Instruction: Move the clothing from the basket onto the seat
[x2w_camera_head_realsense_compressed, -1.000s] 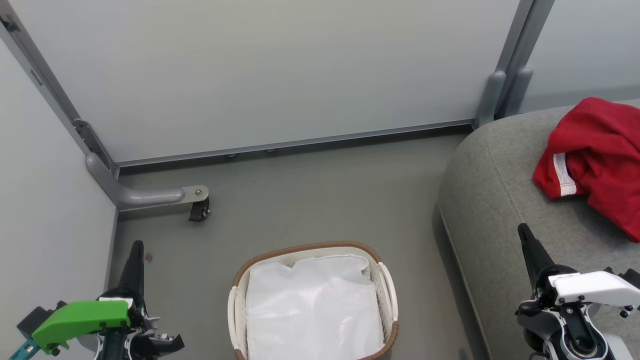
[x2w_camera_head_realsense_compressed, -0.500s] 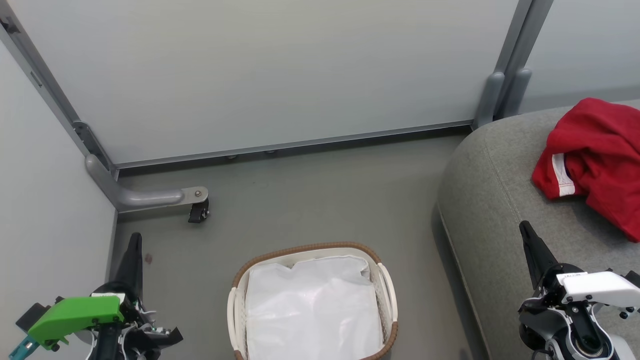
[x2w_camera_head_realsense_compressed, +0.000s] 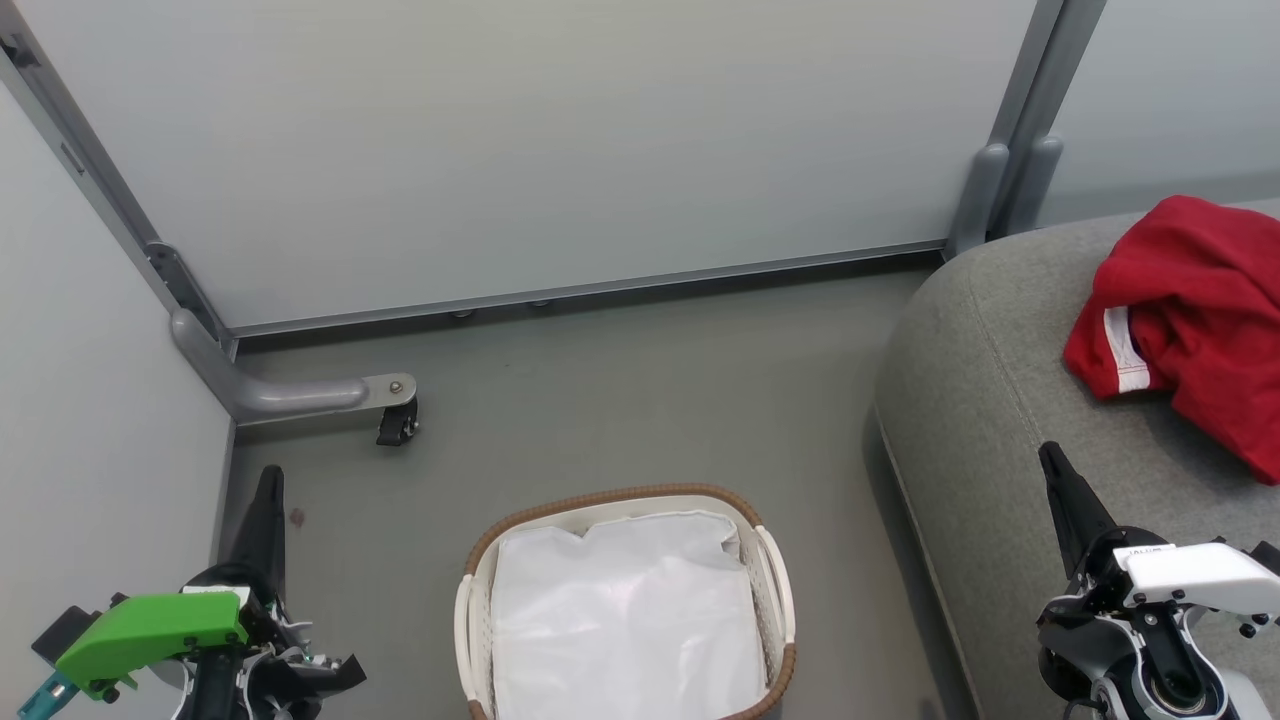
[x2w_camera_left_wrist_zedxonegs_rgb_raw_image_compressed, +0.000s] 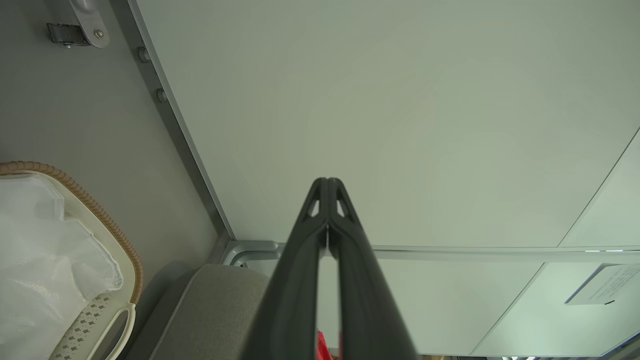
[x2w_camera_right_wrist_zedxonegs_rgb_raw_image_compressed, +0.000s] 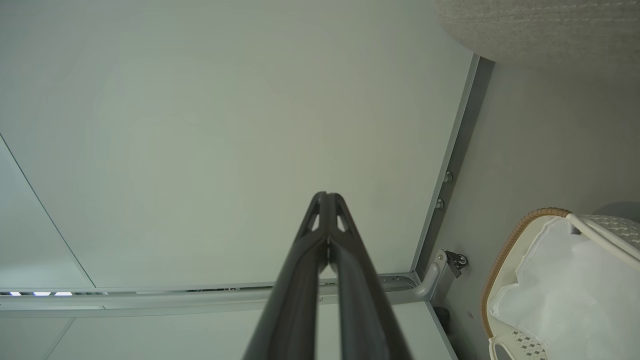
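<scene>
The red clothing (x2w_camera_head_realsense_compressed: 1195, 315) lies bunched on the grey seat (x2w_camera_head_realsense_compressed: 985, 400) at the right, a white stripe showing at its left edge. The cream basket (x2w_camera_head_realsense_compressed: 625, 497) with a brown woven rim stands on the floor at bottom centre and holds a white liner sheet (x2w_camera_head_realsense_compressed: 625, 620). My left gripper (x2w_camera_head_realsense_compressed: 270, 480) is at the lower left, shut and holding nothing, well left of the basket. My right gripper (x2w_camera_head_realsense_compressed: 1048, 455) is shut and holding nothing over the seat's front part, below the clothing. The wrist views show each pair of fingers (x2w_camera_left_wrist_zedxonegs_rgb_raw_image_compressed: 327, 182) (x2w_camera_right_wrist_zedxonegs_rgb_raw_image_compressed: 326, 196) pressed together.
Pale partition panels (x2w_camera_head_realsense_compressed: 560, 140) wall in the floor behind and at the left. A grey panel foot with a black castor (x2w_camera_head_realsense_compressed: 398, 425) juts onto the floor left of the basket. Open grey floor (x2w_camera_head_realsense_compressed: 640, 400) lies between basket, wall and seat.
Both grippers shifted very slightly in the first half second, then held still. The clothing, basket and seat stay where they were.
</scene>
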